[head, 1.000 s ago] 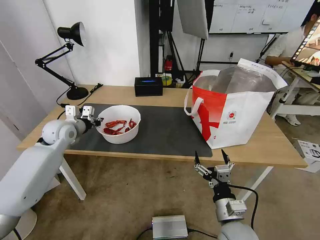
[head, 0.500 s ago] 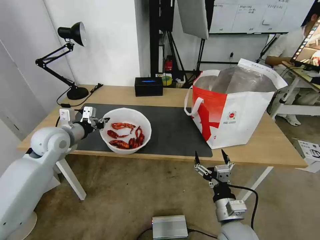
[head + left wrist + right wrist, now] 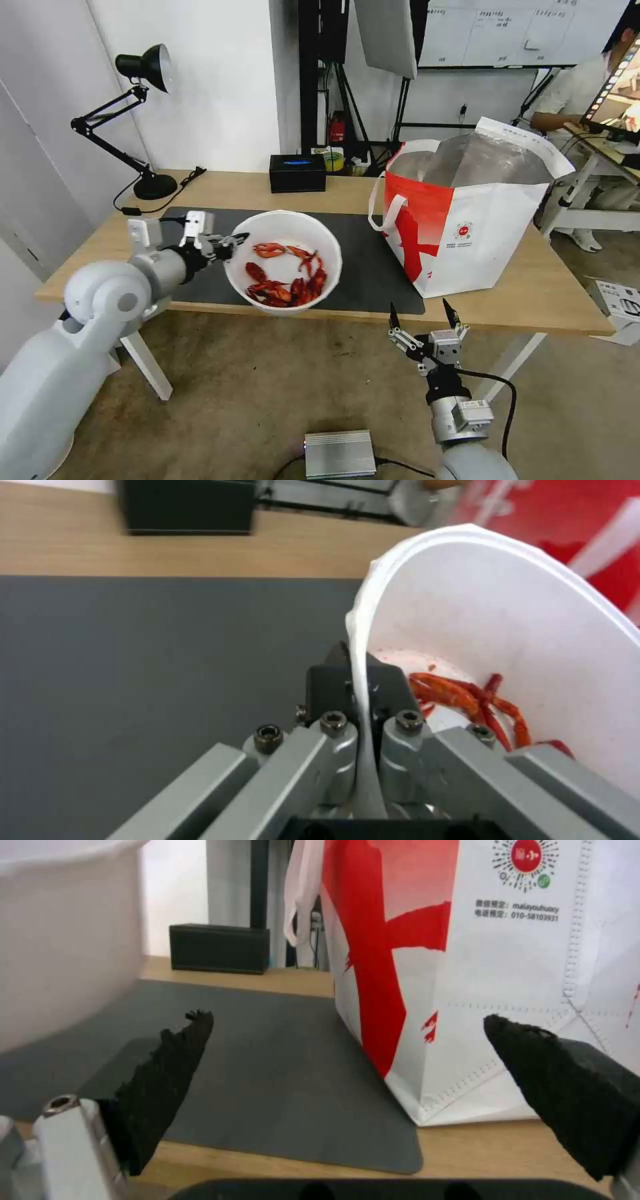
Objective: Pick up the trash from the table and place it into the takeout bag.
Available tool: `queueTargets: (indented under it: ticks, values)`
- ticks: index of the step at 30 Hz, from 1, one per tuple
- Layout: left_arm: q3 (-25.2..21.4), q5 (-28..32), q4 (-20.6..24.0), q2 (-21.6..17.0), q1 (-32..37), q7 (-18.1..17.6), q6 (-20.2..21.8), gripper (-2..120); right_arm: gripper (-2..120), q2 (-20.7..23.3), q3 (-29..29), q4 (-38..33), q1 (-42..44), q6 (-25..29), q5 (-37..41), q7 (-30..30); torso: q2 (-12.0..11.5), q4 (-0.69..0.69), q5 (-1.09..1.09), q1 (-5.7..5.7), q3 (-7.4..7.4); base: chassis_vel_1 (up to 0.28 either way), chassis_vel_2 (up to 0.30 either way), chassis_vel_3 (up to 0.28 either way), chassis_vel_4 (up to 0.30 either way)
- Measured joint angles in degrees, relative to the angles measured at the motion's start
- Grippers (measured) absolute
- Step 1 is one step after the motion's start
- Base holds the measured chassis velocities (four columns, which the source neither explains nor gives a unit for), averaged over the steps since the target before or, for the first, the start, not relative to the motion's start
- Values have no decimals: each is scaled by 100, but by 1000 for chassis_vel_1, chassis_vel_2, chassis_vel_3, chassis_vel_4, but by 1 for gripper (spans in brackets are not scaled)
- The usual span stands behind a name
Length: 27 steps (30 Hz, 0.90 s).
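The left gripper (image 3: 230, 241) is clamped on the left rim of the white bowl (image 3: 285, 227), held above the table's (image 3: 533, 293) near edge, tilted with its mouth facing near. The right gripper (image 3: 425, 319), fingers apart, waits in front of the table edge.

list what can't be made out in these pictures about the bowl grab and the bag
- Inside of the takeout bag: the head view shows foil lining only; its walls hide any contents.
- White bowl underside: hidden in the head view; the right wrist view crops it at the edge.
- Left gripper pad contact: the bowl rim covers it in the left wrist view.
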<state>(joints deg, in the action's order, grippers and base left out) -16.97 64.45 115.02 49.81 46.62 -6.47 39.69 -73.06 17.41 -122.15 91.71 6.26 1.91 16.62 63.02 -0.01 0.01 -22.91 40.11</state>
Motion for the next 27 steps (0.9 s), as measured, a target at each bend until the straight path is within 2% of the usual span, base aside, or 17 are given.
queueTargets:
  ticks: [3, 11, 17, 24, 27]
  values:
    - [368, 32, -24, 282, -265, -24, -44, 0, 100, 0, 0, 0, 0, 0, 0, 0, 0, 0, 0, 0, 0, 0, 0, 0, 0]
    - [955, 317, -76, 598, -996, -205, -10, 0, 100, 0, 0, 0, 0, 0, 0, 0, 0, 0, 0, 0, 1, 0, 0, 0, 0]
    - [1160, 546, -75, 719, -1409, -331, 4, 0, 100, 0, 0, 0, 0, 0, 0, 0, 0, 0, 0, 0, 0, 0, 0, 0, 0]
    - [1290, 724, 157, 902, -1600, -485, 30, 0, 100, 0, 0, 0, 0, 0, 0, 0, 0, 1, -1, 0, 1, 0, 0, 0, 0]
    - [1375, 801, 234, 1094, -1695, -596, 33, 0, 100, 0, 0, 0, 0, 0, 0, 0, 0, 1, 0, 0, 0, 0, 0, 0, 0]
